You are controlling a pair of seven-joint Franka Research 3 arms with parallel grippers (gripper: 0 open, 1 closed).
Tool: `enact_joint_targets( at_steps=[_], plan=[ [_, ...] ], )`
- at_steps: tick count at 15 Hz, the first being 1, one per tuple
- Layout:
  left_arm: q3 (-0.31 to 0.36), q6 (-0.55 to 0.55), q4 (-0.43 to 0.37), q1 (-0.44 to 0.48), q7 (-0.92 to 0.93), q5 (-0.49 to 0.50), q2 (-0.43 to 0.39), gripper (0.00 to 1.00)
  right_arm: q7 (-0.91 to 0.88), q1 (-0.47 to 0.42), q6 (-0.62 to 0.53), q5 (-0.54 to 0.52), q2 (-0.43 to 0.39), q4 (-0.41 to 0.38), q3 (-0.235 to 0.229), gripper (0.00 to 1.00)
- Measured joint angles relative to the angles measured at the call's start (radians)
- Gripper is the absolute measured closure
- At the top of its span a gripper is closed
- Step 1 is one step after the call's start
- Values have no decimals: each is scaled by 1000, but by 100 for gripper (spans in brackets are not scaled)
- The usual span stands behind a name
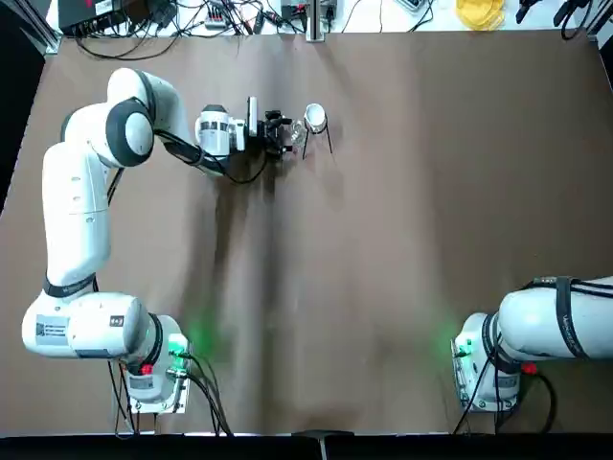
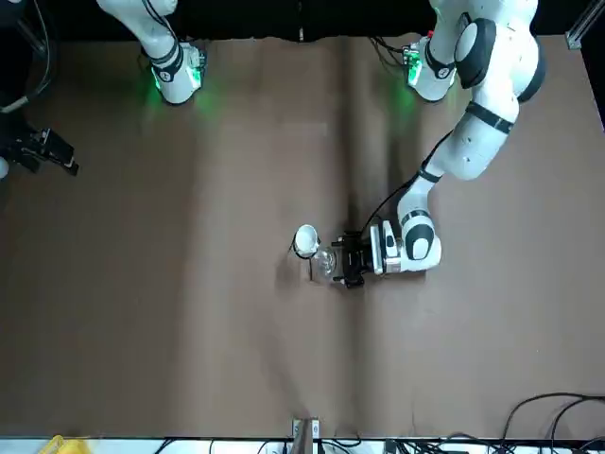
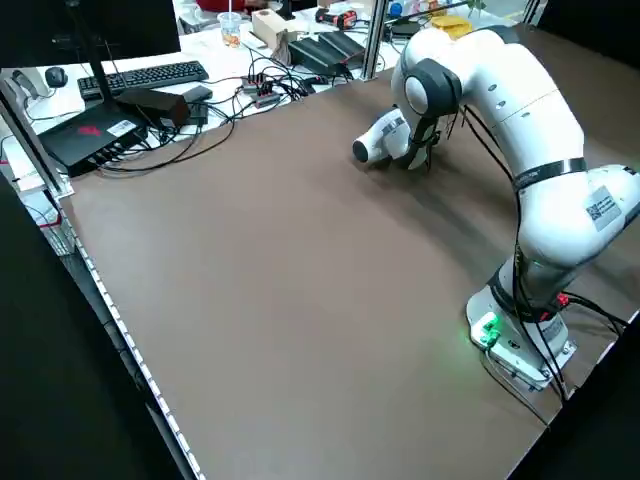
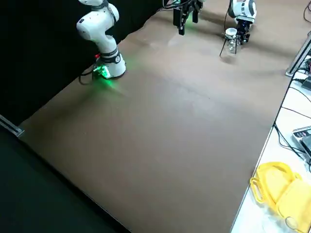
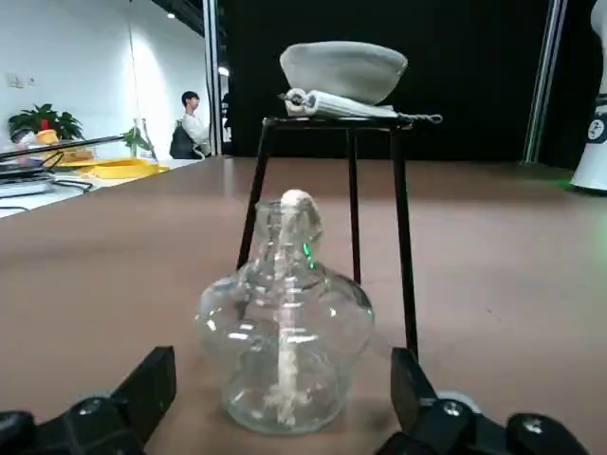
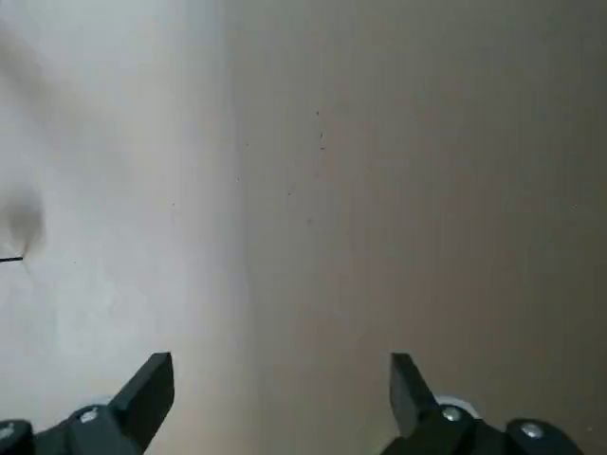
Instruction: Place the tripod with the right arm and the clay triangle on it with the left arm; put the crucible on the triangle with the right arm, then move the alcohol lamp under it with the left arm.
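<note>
Brown table covering [image 1: 402, 249] ran under everything, and the tripod [image 1: 317, 134] served as the landmark near its far edge. Left of the tripod in the top view, the left arm [image 1: 86, 192] reached across, and the left gripper [image 1: 284, 133] lay low just beside the stand with its fingers [image 5: 142, 389] spread apart, touching nothing. Between those fingers stood the alcohol lamp [image 5: 285, 355], a clear glass vessel resting on the table, holding a white wick that rose up through its neck; whether any liquid was in it could not be told. The lamp sat at the tripod's near legs, close to the stand but not fully beneath its ring. On the ring lay the clay triangle [image 5: 327, 102], and in it sat the crucible [image 5: 343, 68]; its contents were hidden from view. Well right of the tripod, the right arm [image 1: 556, 321] was parked at its base, the right gripper [image 6: 282, 398] likewise parted over bare table.
</note>
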Motion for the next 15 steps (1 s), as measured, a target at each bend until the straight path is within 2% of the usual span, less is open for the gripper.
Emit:
enact_joint_targets(
  at_steps=[4,10,11,15],
  plan=[
    [0,0,-28,43,7,3,-30,0,0,0,0,0,0,0,0,0],
    [-2,0,-25,48,6,3,-46,1,0,0,0,0,0,0,0,0],
    [-2,0,-22,47,5,3,-47,6,0,0,0,0,0,0,0,0],
    [-3,0,-14,41,5,3,-48,45,0,0,0,0,0,0,0,0]
  ],
)
